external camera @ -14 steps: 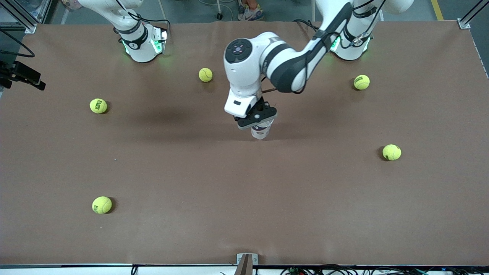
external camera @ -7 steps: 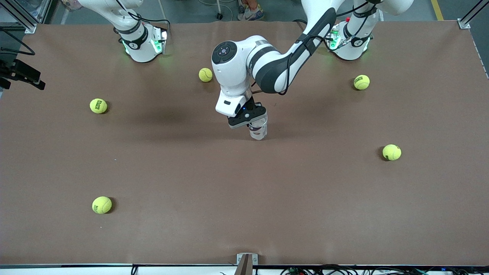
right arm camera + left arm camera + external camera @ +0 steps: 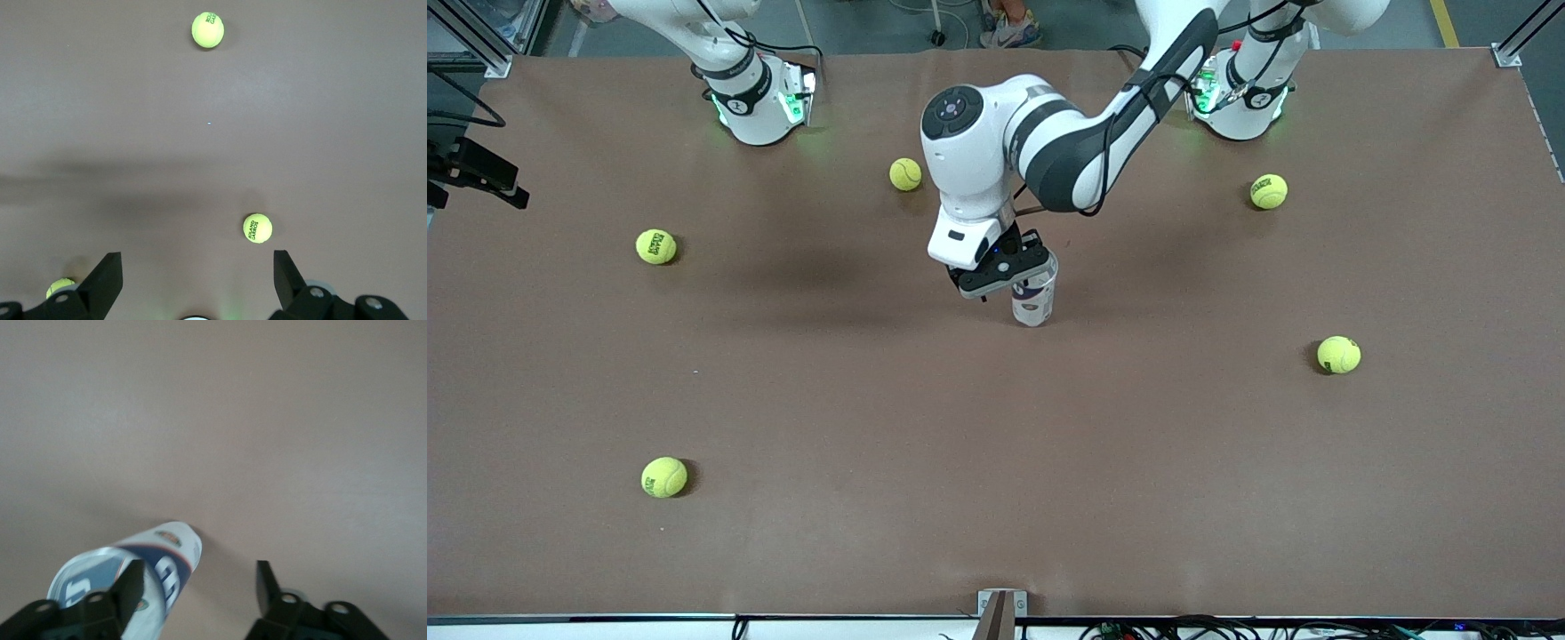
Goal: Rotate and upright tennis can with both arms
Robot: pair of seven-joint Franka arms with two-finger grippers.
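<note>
Nearest ball: a tennis ball (image 3: 663,476) lies closest to the front camera, toward my right arm's end of the tabletop (image 3: 996,462).
Next ball: another ball (image 3: 1338,354) sits farther back, toward my left arm's end.
Tennis can: the tennis can (image 3: 1034,302) stands upright near the middle of the tabletop, open rim upward, white and navy label showing.
Left gripper: my left gripper (image 3: 1005,271) hangs at the top of the can with its fingers spread apart; in the left wrist view one finger (image 3: 127,587) overlaps the can (image 3: 163,563) and the other stands clear of it, so I am not clamping it.
Farther balls: three more balls (image 3: 655,246) (image 3: 1268,191) (image 3: 905,174) lie closer to my bases.
Right gripper: my right gripper (image 3: 197,280) waits high above the tabletop, fingers wide, holding nothing.
</note>
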